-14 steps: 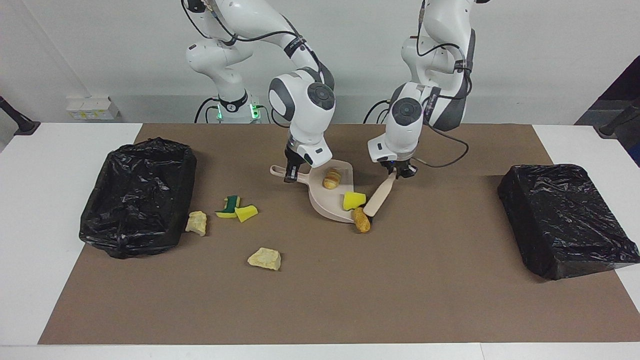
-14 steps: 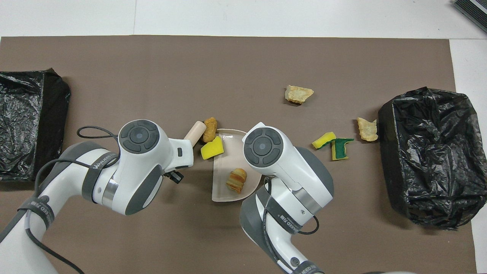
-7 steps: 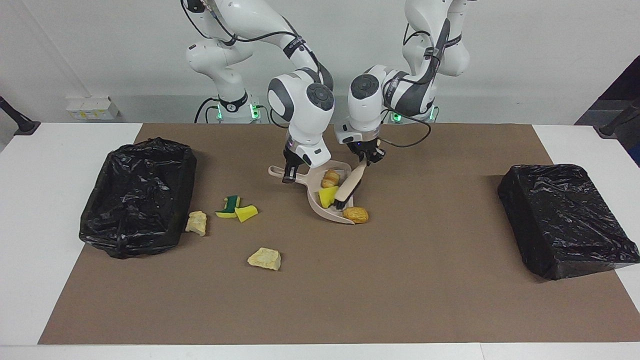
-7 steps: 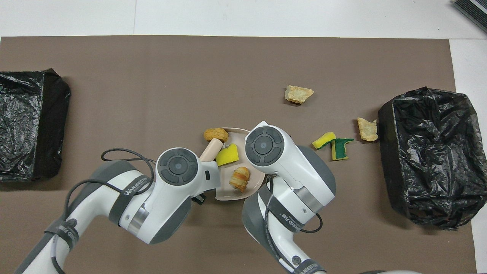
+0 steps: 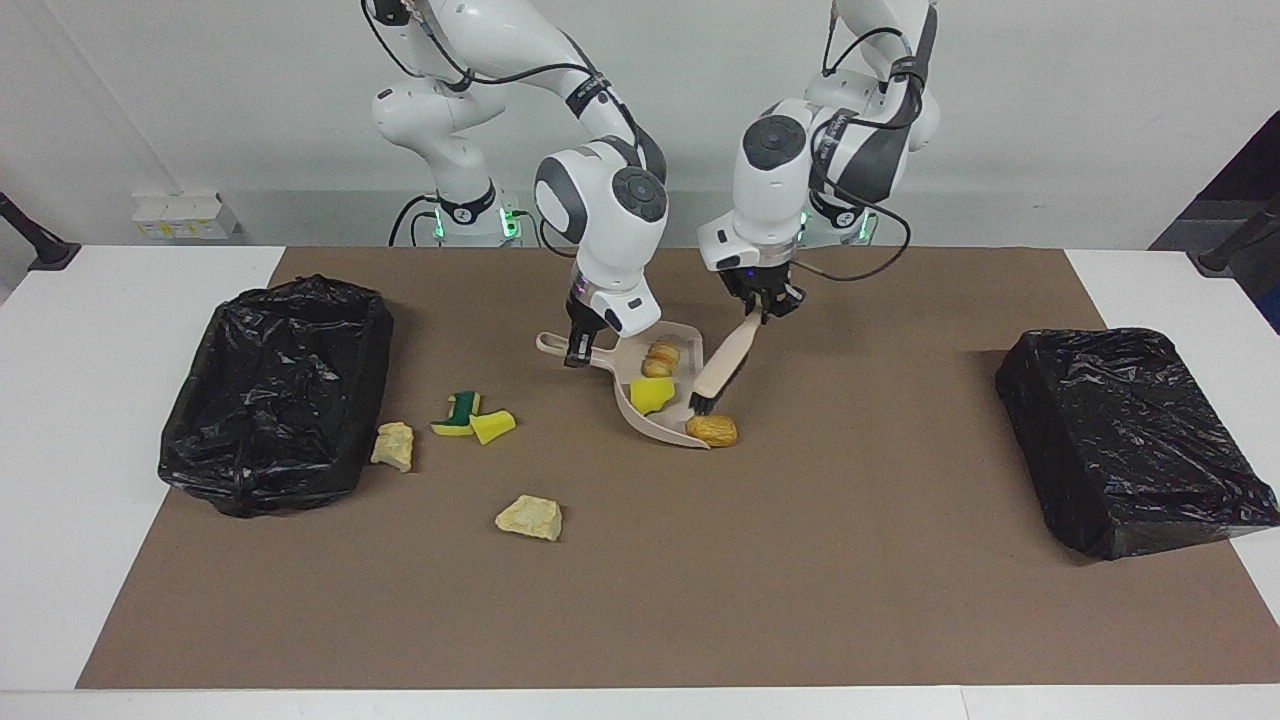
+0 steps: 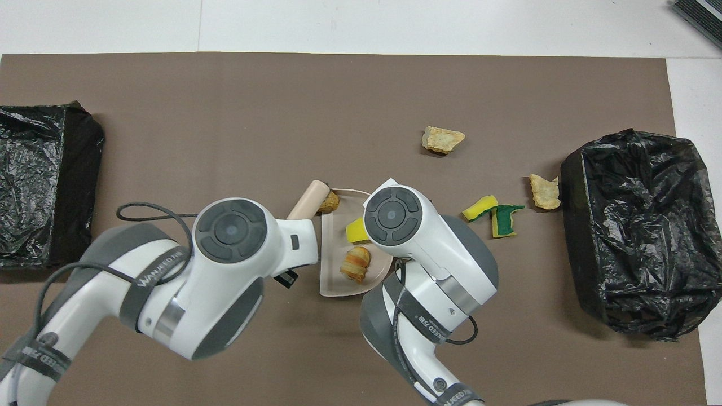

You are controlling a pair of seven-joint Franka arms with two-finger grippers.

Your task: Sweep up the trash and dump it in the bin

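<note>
On the brown-matted worktop [image 5: 800,560], right hand [image 5: 580,352] clamps the beige plastic dustpan [image 5: 655,408]; left hand [image 5: 762,305], apparently shut, grips the beige hand brush [image 5: 722,362] beside an orange-brown bread-like scrap [image 5: 712,430] at the lip.

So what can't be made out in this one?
- Overhead view: the dustpan handle and the grip on it are hidden under the right arm's wrist.
- Overhead view: the brush bristles are hidden by its own handle.
- Both views: the open bin floor is lost in black liner folds.
- Overhead view: the second bin is cut off by the edge.
</note>
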